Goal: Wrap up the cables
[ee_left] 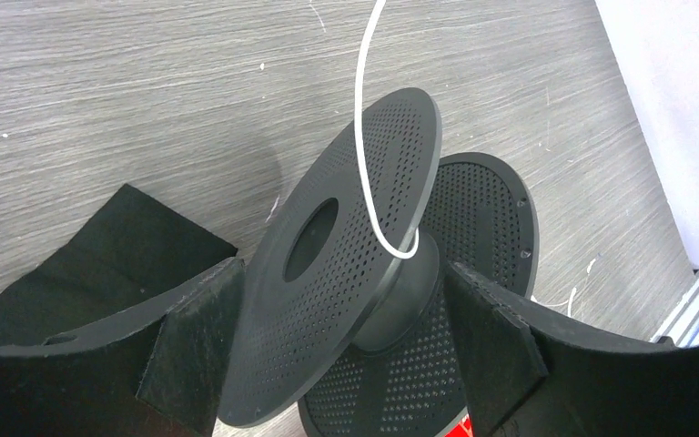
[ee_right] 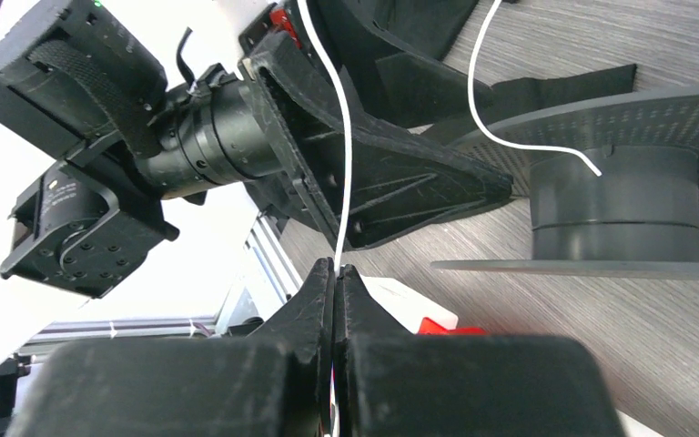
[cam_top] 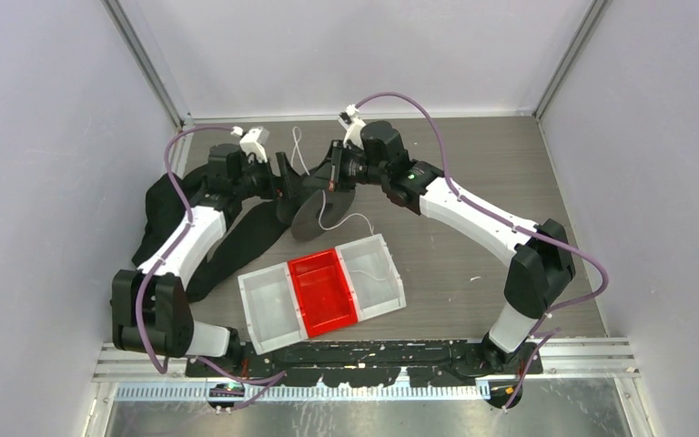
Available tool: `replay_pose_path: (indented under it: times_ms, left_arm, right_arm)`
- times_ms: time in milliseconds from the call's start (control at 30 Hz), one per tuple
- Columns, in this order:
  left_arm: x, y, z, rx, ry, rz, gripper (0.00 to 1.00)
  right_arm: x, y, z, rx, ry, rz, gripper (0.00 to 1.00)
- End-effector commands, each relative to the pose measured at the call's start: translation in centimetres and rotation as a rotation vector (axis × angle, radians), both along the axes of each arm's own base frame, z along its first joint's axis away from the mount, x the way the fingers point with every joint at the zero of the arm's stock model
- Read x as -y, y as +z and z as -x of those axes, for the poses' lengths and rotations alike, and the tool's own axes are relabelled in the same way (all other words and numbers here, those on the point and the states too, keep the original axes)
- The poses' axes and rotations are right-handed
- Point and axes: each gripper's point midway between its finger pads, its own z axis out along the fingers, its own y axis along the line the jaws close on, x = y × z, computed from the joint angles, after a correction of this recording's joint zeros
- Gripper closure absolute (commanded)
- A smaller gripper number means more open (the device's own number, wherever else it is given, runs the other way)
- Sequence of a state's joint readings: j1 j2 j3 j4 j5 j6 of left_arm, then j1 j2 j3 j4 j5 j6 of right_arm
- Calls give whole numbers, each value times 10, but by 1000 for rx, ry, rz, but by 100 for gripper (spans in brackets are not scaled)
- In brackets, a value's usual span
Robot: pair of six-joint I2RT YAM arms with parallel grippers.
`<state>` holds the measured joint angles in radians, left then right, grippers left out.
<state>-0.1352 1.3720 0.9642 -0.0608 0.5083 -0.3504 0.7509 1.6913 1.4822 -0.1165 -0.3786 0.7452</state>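
A thin white cable [ee_right: 348, 164] rises from my right gripper [ee_right: 339, 267], which is shut on it at the fingertips. Another stretch of white cable [ee_right: 510, 137] curves down and ends on the hub of a black perforated spool [ee_right: 614, 214]. In the left wrist view the cable [ee_left: 361, 137] hangs across the near flange and hooks over its edge. My left gripper [ee_left: 341, 337] stands wide with the tilted spool between its fingers; the left finger touches the near flange and a small gap shows at the right finger. From above, the cable [cam_top: 346, 220] trails off the spool [cam_top: 314, 217], between the left gripper [cam_top: 287, 182] and the right gripper [cam_top: 332, 173].
A three-part tray [cam_top: 391, 273] lies in front of the spool, its middle compartment [cam_top: 323, 291] red; a short white wire [cam_top: 378, 266] lies in the right one. Black fabric [cam_top: 237, 246] spreads under the left arm. Grey walls close in on both sides.
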Motion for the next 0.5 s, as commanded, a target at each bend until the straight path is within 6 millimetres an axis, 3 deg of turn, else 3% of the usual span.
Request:
replay_pose_path:
  times_ms: [0, 200, 467]
  left_arm:
    - [9, 23, -12, 99, -52, 19, 20]
    - [12, 13, -19, 109, -101, -18, 23]
    - [19, 22, -22, 149, -130, 1, 22]
  right_arm:
    - [-10, 35, -1, 58, 20, -85, 100]
    - [-11, 34, 0, 51, 30, -86, 99]
    - [-12, 33, 3, 35, 41, -92, 99]
